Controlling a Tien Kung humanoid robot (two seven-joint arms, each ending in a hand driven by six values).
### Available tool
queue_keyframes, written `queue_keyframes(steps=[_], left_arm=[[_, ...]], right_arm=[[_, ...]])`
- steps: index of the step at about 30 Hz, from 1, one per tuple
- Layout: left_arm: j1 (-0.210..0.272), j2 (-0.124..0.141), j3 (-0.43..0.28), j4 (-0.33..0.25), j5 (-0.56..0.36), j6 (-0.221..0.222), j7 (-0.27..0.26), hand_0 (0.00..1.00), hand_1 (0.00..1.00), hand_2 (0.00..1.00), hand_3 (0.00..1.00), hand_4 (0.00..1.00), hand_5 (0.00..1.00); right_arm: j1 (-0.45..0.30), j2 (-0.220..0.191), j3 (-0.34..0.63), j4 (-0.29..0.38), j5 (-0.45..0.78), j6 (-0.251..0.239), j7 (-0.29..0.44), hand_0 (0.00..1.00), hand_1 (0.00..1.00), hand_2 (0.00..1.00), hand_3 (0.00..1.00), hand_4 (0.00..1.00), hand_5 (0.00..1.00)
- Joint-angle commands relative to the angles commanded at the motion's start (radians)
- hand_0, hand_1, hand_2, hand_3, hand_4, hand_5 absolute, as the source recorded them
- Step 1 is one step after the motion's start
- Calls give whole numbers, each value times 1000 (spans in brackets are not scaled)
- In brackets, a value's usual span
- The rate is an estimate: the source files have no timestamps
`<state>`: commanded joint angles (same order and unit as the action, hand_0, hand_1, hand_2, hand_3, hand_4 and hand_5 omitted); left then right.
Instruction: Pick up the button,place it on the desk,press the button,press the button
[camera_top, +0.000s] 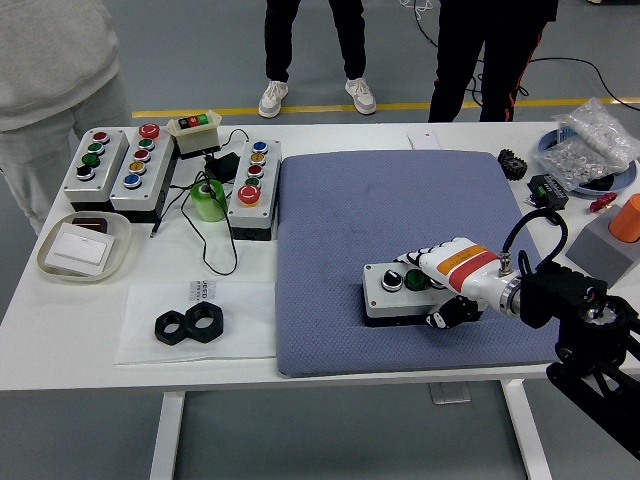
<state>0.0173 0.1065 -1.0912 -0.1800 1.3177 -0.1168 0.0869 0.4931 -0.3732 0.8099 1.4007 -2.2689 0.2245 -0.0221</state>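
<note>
The robot hand (447, 270) covers the right end of the button box (400, 291), so whatever is on that part of its top is hidden, and where its fingertips touch cannot be told. The worktop (90, 330) is cut off at the right edge, along with the orange object (628, 217) there. The people standing at the far side are cropped at the top. Print on the white sheet (200, 291) is too small to read
</note>
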Motion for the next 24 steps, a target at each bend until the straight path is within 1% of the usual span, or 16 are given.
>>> queue_keyframes(steps=[2,3,8,9,14,15,20,21,24], left_arm=[[0,0,0,0,0,0,0,741,912,985,947,612,998],[0,0,-1,0,0,0,0,740,912,985,947,612,998],[0,-1,-3,0,2,0,0,740,912,985,947,612,998],[0,-1,-3,0,1,0,0,741,912,985,947,612,998],[0,-1,-3,0,0,0,0,741,912,985,947,612,998],[-1,-1,-3,0,1,0,0,740,912,985,947,611,998],[1,0,-6,0,4,0,0,740,912,985,947,611,998],[2,0,-6,0,5,0,0,739,912,985,947,612,998],[5,0,-10,0,9,0,1,739,912,985,947,612,998]], right_arm=[[-1,0,0,0,0,3,2,740,702,615,721,600,2],[0,0,1,1,0,7,5,791,785,756,794,670,2],[0,1,5,-1,0,21,14,791,785,756,794,670,2],[0,1,6,-2,0,23,16,847,865,885,847,704,23],[1,3,12,-6,0,29,22,847,865,885,847,704,23],[2,3,13,-7,0,31,22,929,925,963,933,864,338],[2,2,19,-8,0,39,18,929,925,963,933,864,338],[2,2,20,-9,0,40,17,956,945,987,959,881,413],[0,2,22,-9,0,43,14,956,945,987,959,881,413]])
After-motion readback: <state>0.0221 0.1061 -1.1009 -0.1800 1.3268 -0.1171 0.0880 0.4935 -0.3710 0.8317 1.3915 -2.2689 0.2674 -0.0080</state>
